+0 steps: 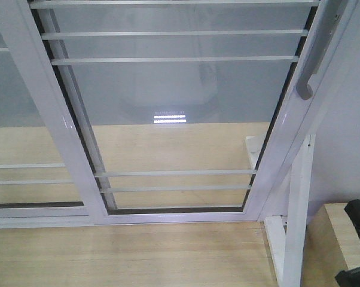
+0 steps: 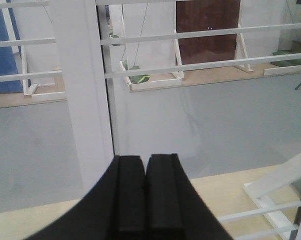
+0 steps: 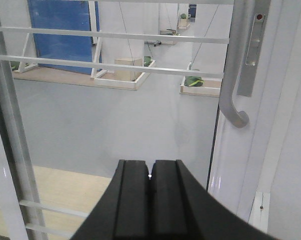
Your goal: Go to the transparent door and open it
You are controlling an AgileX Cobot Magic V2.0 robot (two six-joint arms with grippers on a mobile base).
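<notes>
The transparent door [image 1: 180,107] fills the front view: clear glass in a white frame with thin white horizontal bars. Its curved grey bar handle [image 1: 314,54] hangs on the right frame; it also shows in the right wrist view [image 3: 231,75], up and right of my right gripper [image 3: 149,167]. That gripper is shut and empty, short of the glass. My left gripper [image 2: 145,162] is shut and empty, facing the white middle frame post [image 2: 83,90]. Both arms show only as black bits at the front view's bottom corners.
A second white-framed glass panel without a handle [image 1: 18,119] stands to the left. A white frame support [image 1: 296,227] and a wooden board [image 1: 335,239] lie at the lower right. Pale wood floor [image 1: 126,251] runs up to the door's bottom rail.
</notes>
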